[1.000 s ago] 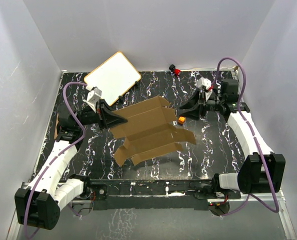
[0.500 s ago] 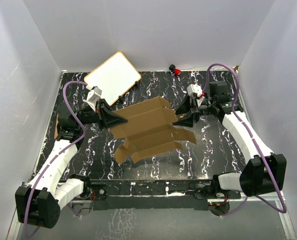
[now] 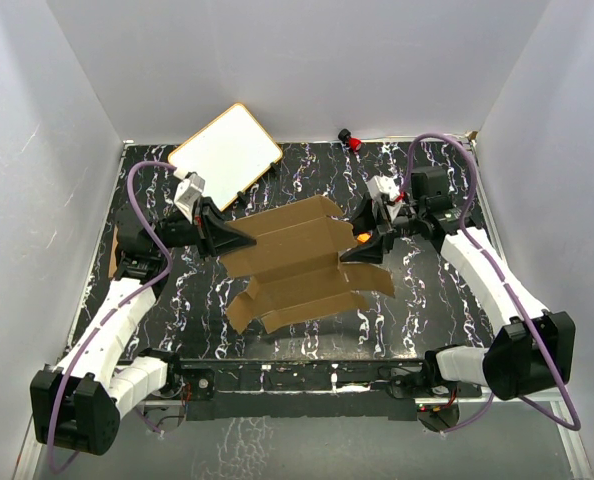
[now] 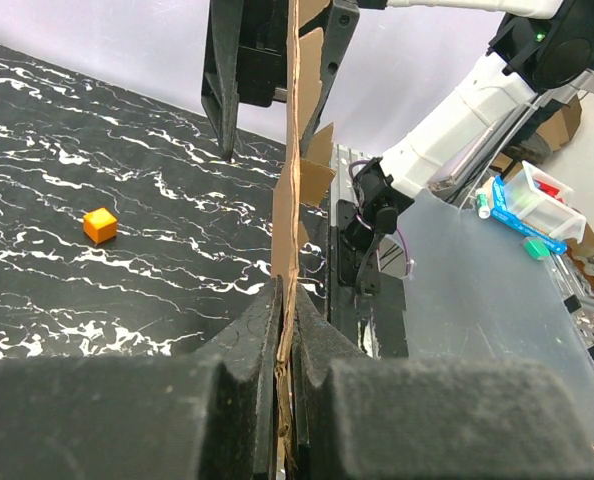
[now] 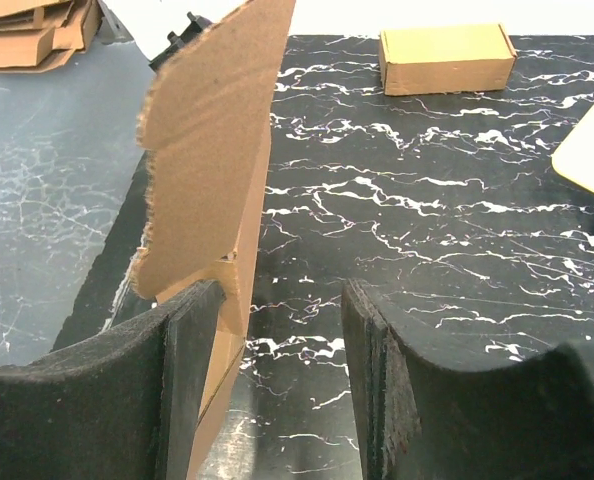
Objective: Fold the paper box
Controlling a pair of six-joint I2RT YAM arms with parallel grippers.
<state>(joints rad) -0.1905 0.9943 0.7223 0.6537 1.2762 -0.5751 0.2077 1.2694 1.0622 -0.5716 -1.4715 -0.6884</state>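
Observation:
The paper box [image 3: 297, 265] is a broad flat brown cardboard sheet with flaps, held off the black marbled table in the middle of the top view. My left gripper [image 3: 229, 240] is shut on its left edge; in the left wrist view the sheet [image 4: 295, 180] stands edge-on between the pads [image 4: 285, 345]. My right gripper [image 3: 362, 243] is open at the sheet's right edge. In the right wrist view a flap [image 5: 212, 150] lies against the left finger [image 5: 177, 340], with a wide gap to the right finger [image 5: 377, 350].
A white board with a tan rim [image 3: 225, 153] lies at the back left. A small orange cube [image 3: 362, 238] sits by the right gripper and shows in the left wrist view [image 4: 100, 225]. Another small brown carton [image 5: 447, 58] lies on the table. A red-black object [image 3: 351, 139] sits at the back.
My right arm has moved left toward the sheet, and its open jaws now reach the right edge. The left gripper keeps its hold and has not moved.

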